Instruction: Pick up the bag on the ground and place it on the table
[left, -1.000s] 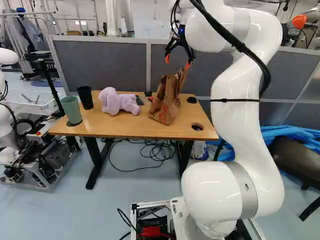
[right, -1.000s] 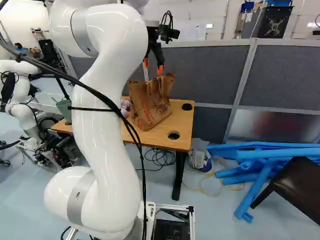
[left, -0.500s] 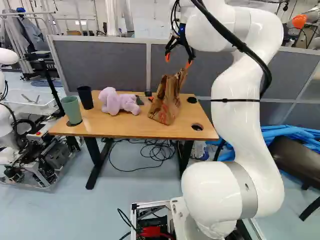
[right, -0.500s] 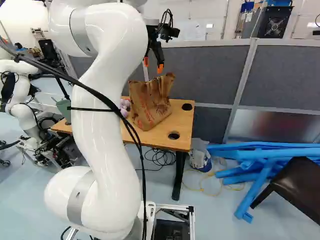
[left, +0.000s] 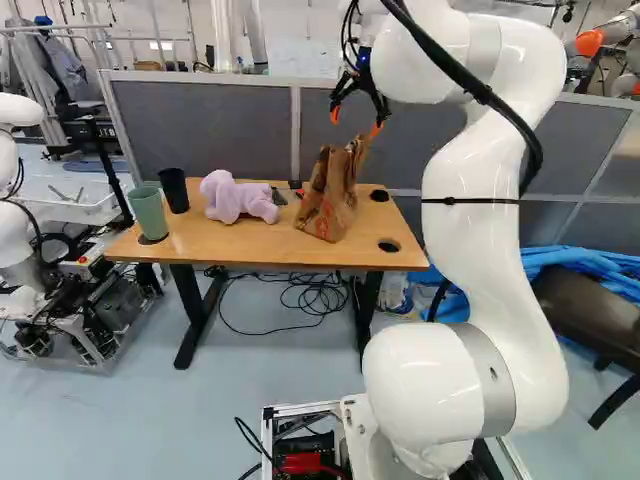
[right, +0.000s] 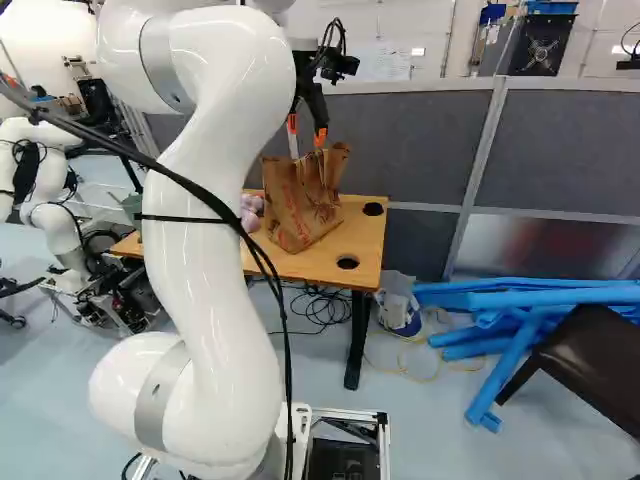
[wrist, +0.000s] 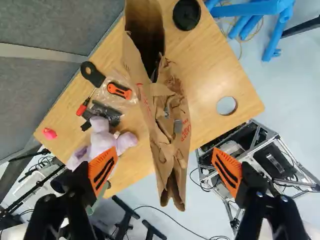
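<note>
While a brown paper bag stands upright on a light wood-topped table, a black two-fingered gripper hangs just above it, released, its orange-padded fingers spread wide and holding nothing. Seen from the wrist, the bag lies below and ahead of the gripper; its long, creased mouth runs back into the gap between the fingers, crossing the line along which they would close, with a space showing on either side. The lone white arm reaches it from above, one fingertip close to the paper rim in the left base view; contact there cannot be confirmed.

The base has moved since half a second earlier, apparently backing slightly from the table, while the arm keeps the same pose over its lowest joint. The bag shows no clear shift against the tabletop, where it stands beside a lilac plush toy.

Placement looks complete, leaving the arm to draw clear. Lifting away before swinging sideways seems the safer exit, since a fingertip brushing the tall, limp rim could drag or topple the bag.
</note>
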